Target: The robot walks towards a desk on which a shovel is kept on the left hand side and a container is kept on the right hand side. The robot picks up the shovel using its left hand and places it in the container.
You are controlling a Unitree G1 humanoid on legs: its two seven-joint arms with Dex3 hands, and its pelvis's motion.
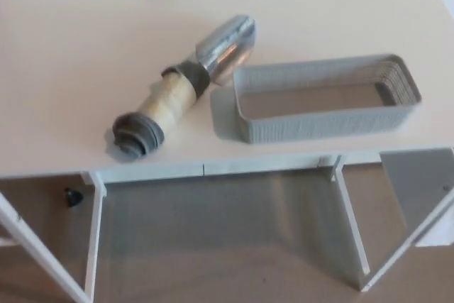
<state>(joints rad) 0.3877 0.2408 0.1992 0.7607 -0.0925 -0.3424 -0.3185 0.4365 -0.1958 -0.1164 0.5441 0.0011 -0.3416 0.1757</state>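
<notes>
The shovel (183, 86) lies flat on the white desk (78, 54), left of centre. Its silver metal scoop points to the back right, and its cream handle ends in a grey cap near the desk's front edge. The grey woven container (323, 97) stands just right of it, near the front edge, and looks empty. The scoop's tip lies close to the container's back left corner. Neither of my hands shows in the head view.
The desk stands on thin white legs (351, 225) over a brown floor. A white panel (418, 186) hangs under the desk's right end. A small dark object (72, 196) sits on the floor at the left.
</notes>
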